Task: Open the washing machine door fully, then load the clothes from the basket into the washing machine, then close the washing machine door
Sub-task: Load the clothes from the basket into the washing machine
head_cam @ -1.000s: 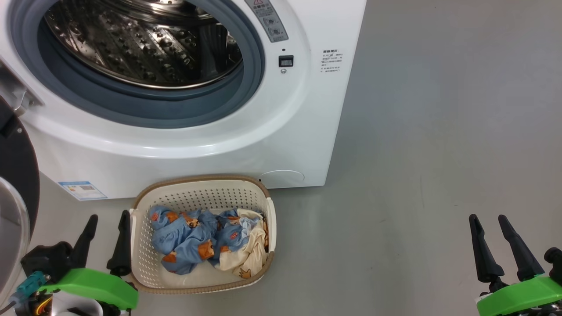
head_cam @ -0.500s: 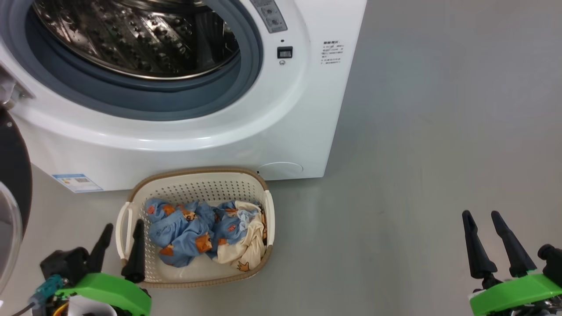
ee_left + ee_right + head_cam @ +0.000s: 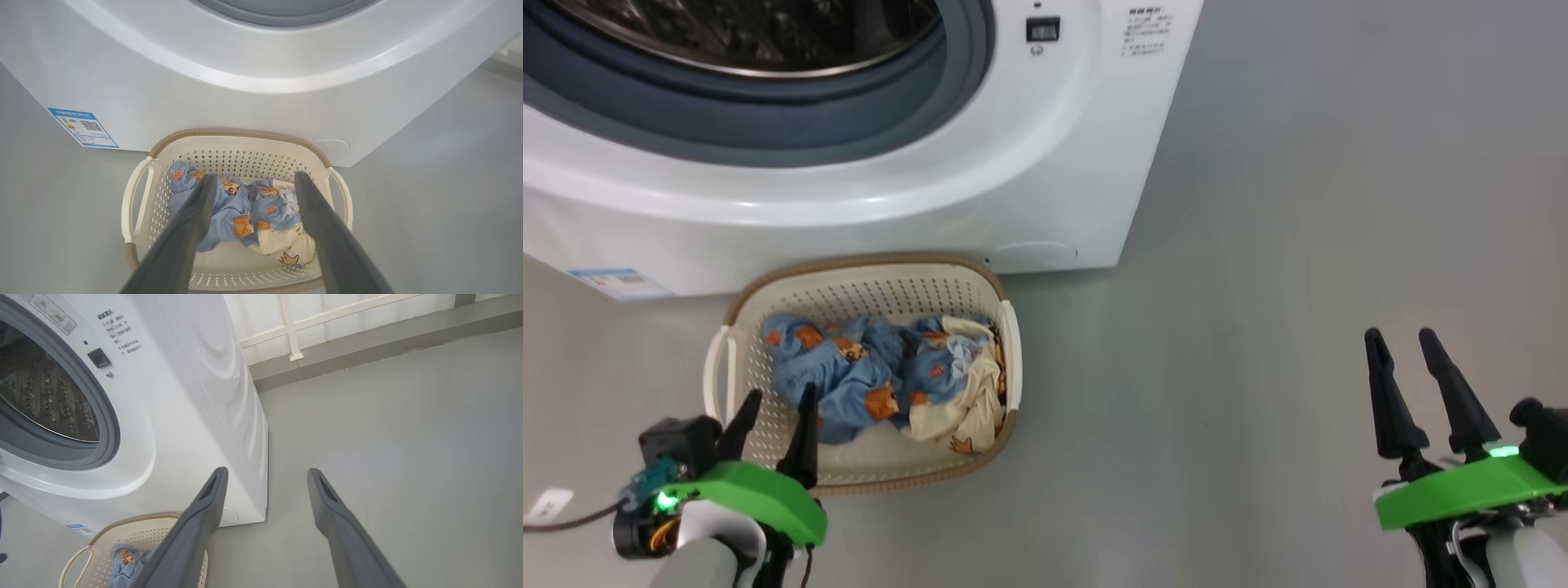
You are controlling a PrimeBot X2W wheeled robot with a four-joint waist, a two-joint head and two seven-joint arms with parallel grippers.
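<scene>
The cream basket (image 3: pixel 737 304) stands on the floor against the front of the white washing machine (image 3: pixel 1045 163), whose steel drum (image 3: pixel 41 396) lies open behind a grey-blue ring. Blue clothes (image 3: pixel 849 380) with orange patches and a cream cloth lie inside the basket. My left gripper (image 3: pixel 781 394) is open above the basket's near left corner. In the left wrist view the left gripper (image 3: pixel 255 176) frames the clothes (image 3: pixel 229 204) in the basket (image 3: pixel 241 132) without touching them. My right gripper (image 3: pixel 1399 335) is open over bare floor far to the right, and its wrist view shows the right gripper (image 3: pixel 266 471) open beside the machine (image 3: pixel 184 396). The washing machine door is out of view.
A blue label sticker (image 3: pixel 83 127) sits low on the machine's front. Grey floor spreads to the right of the machine. A white railing and a low kerb (image 3: pixel 290 326) run behind it. A white tag on a cable (image 3: pixel 547 505) lies at the lower left.
The head camera has tilted down, so machine and basket slid up the picture. My left gripper has moved right, from beside the basket's left wall to over its near left corner. Both grippers stay open.
</scene>
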